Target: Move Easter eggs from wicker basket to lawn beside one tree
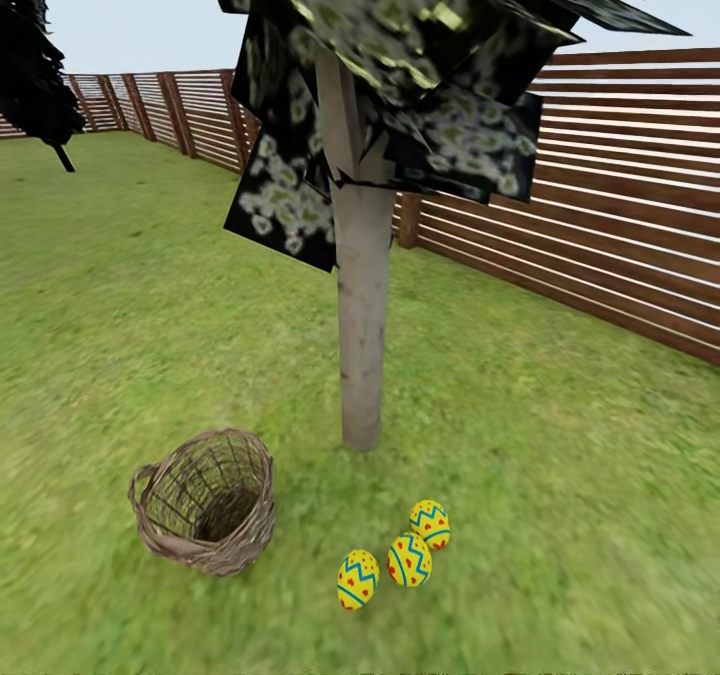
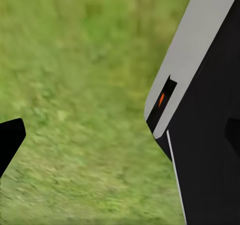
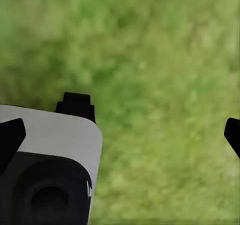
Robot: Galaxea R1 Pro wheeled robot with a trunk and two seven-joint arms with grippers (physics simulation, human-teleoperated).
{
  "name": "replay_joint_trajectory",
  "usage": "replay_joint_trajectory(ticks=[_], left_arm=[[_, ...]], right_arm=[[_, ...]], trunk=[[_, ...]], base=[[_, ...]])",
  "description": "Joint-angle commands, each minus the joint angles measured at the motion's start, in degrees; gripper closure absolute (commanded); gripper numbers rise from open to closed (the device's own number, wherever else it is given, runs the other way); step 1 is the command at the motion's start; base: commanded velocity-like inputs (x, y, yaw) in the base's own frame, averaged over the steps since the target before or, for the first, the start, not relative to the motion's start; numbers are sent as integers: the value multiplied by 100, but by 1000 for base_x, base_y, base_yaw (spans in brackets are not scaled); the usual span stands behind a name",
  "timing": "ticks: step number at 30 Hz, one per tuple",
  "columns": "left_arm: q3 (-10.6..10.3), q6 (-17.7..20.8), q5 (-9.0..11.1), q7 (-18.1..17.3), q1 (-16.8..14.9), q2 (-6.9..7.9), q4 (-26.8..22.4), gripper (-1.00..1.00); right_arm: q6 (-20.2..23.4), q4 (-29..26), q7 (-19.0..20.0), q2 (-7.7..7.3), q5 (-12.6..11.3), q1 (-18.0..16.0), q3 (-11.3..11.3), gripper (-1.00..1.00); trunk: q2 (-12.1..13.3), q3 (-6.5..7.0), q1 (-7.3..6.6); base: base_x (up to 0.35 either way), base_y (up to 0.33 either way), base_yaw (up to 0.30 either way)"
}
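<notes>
Three yellow Easter eggs with blue zigzags and red dots lie close together on the lawn [image 1: 560,455]: one [image 1: 358,579], a second [image 1: 410,560] and a third [image 1: 430,523]. They rest just in front of the tree [image 1: 361,335], whose pale trunk rises under dark mottled leaf panels. To their left is the wicker basket [image 1: 205,503], tilted with its mouth towards me and nothing visible inside. My left gripper [image 2: 120,135] hangs open over grass, with one black fingertip [image 2: 10,140] at the picture's edge. My right gripper [image 3: 121,135] is also open over grass, holding nothing.
A brown slat fence [image 1: 620,205] runs behind the tree and along the back of the garden. A black conifer-like tree [image 1: 35,75] stands far left. My own white and black body [image 2: 200,110] shows beside the left gripper, and a part [image 3: 45,175] shows near the right one.
</notes>
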Motion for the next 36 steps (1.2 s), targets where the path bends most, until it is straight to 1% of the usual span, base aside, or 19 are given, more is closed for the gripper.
replay_joint_trajectory(ticks=[1,12,15,21,26,36], left_arm=[[15,38,29,14,1,0,-15,-100],[15,38,29,14,1,0,-15,-100],[15,38,29,17,1,0,-15,-100],[18,38,29,14,1,0,-15,-100],[16,38,29,15,1,0,-15,-100],[16,38,29,15,1,0,-15,-100]], right_arm=[[-36,20,1,3,-55,-6,48,-100],[-37,11,2,3,-51,-6,48,-100],[-41,15,2,0,-46,-6,48,-100],[-46,31,2,-46,-19,-6,57,-100],[-42,36,8,-8,-39,1,62,-100],[-93,28,37,-14,-47,28,57,-100]], trunk=[[-2,-14,0],[-2,-113,0],[-2,-123,0],[-2,-125,0],[-2,-125,0],[-2,-80,0]], base=[[0,0,0],[0,0,0],[0,0,0],[0,0,0],[0,0,-2],[0,0,-141]])
